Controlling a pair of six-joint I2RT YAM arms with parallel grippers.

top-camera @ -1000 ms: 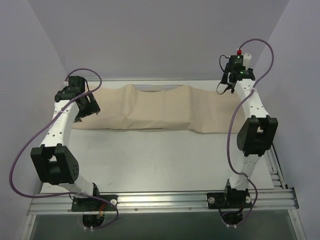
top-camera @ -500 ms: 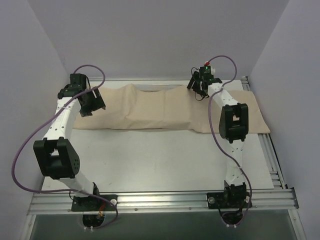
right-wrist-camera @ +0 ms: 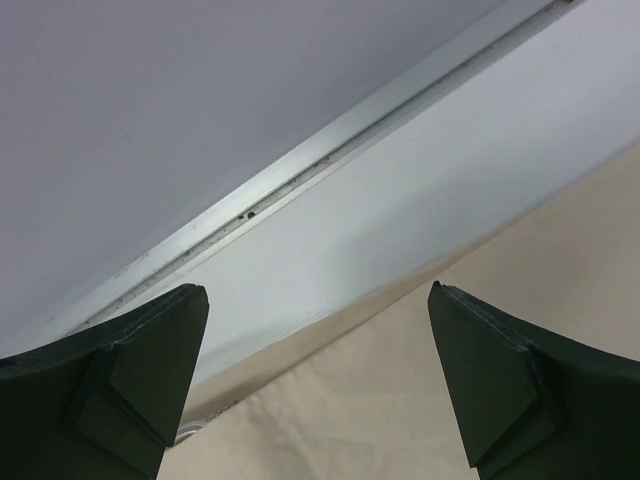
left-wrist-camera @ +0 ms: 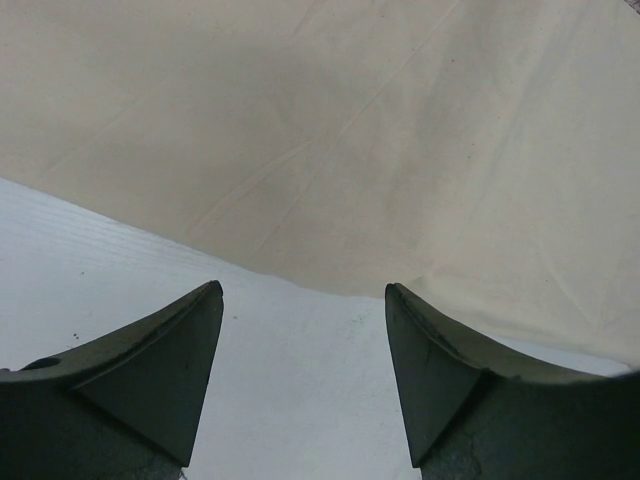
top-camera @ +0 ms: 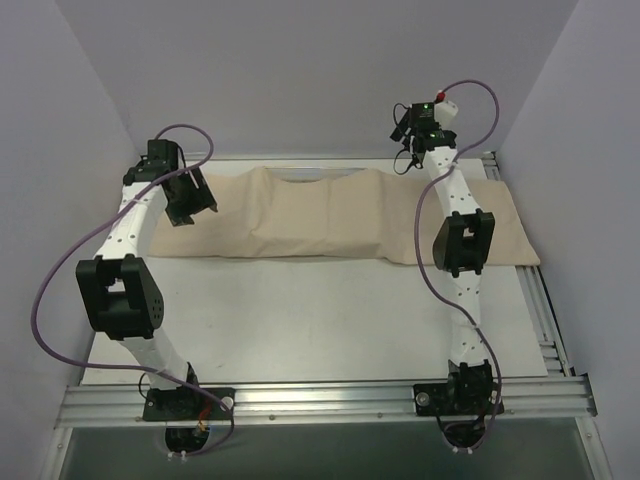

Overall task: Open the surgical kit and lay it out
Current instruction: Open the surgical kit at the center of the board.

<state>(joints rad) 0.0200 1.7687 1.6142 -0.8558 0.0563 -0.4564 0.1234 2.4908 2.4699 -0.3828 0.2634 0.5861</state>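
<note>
Along the far edge of the desk: a large beige cloth wrap (top-camera: 330, 215) lies stretched from near the far left corner almost to the right edge. It is creased and humped toward its middle.
Desk: the white desk (top-camera: 320, 310) is bare between the cloth's near hem and the near edge, where both arm bases are bolted.
Left side: the left hand (top-camera: 190, 203) hangs over the left end of the cloth, close to the far left corner.
Left hand state: in the wrist view the left hand (left-wrist-camera: 300, 290) has its two dark fingers (left-wrist-camera: 160, 370) spread apart with nothing between them. Below the gap the hem of the cloth (left-wrist-camera: 350, 130) crosses the white surface.
Right side: the right hand (top-camera: 407, 160) hangs over the cloth's far hem, toward the far right corner.
Right hand state: the right hand (right-wrist-camera: 315, 290) is spread wide and holds nothing.
Under the right hand: the cloth (right-wrist-camera: 450, 400) fills the lower part of the wrist view. Beyond it come a bare strip of desk, a silver aluminium rail (right-wrist-camera: 330, 153) and a lilac wall (right-wrist-camera: 200, 80).
</note>
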